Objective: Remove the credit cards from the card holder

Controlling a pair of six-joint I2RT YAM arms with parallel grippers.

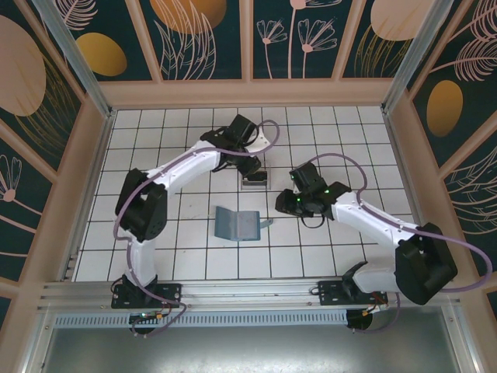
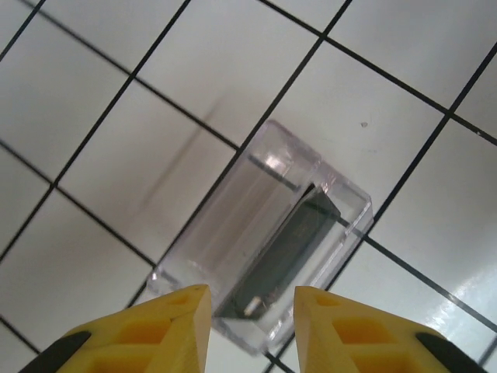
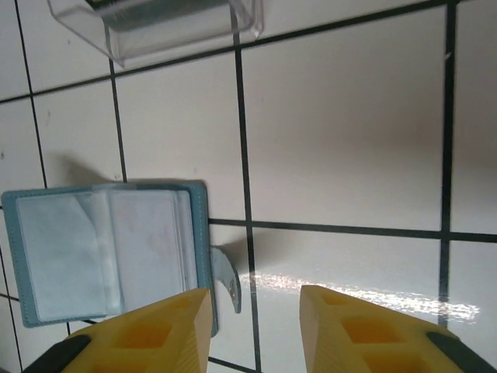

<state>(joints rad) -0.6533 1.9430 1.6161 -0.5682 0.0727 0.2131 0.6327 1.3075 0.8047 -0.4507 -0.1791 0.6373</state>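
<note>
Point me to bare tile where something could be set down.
Free: the far-right tiles between the right arm and the back wall; the far-left corner beyond the left arm; the near strip between the card holder and the arm bases. Crowded: mid-table, where the clear box, card holder, left claw and right claw bunch together.

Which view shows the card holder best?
Right wrist: the card holder lies open, its clear sleeves seen close up. The top view has it small and far. The left wrist camera looks at the clear box.
</note>
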